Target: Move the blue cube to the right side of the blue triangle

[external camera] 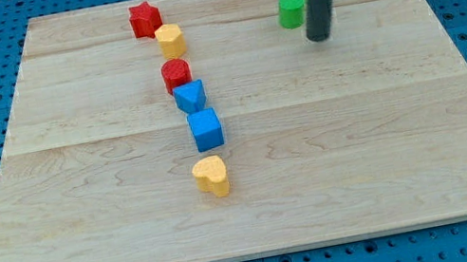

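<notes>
Far right on the pale wood-grain board (365, 166), my tip (319, 38), a plain jawless rod, stands beside a green cylinder (291, 11), well apart from the glossy blue cube (206, 129) touching the blue triangle (191, 96).

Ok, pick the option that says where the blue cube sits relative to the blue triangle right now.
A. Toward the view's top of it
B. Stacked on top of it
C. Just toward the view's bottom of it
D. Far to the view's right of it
C: the blue cube lies directly below the blue triangle in the view, close beside it, while my tip is far off toward the view's upper right, near the green blocks.
</notes>
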`<state>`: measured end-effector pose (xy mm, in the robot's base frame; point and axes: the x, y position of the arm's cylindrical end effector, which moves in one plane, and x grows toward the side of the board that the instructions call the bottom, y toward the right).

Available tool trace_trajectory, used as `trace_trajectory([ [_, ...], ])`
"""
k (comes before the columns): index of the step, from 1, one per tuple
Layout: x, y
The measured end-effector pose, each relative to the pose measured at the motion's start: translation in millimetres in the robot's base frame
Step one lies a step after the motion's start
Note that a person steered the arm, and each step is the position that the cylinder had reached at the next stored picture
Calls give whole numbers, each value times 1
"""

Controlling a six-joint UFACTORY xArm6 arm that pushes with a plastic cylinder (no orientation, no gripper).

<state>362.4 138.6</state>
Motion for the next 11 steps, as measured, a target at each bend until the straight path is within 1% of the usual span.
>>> trace_trajectory([
  [1, 75, 4],
  [2, 132, -22],
  [3, 161, -84],
  [4, 146, -144],
  [5, 134, -189],
  [6, 96, -178],
  [7, 76, -177],
  [8, 64, -176],
  [10, 34, -152],
  [11, 28, -139],
])
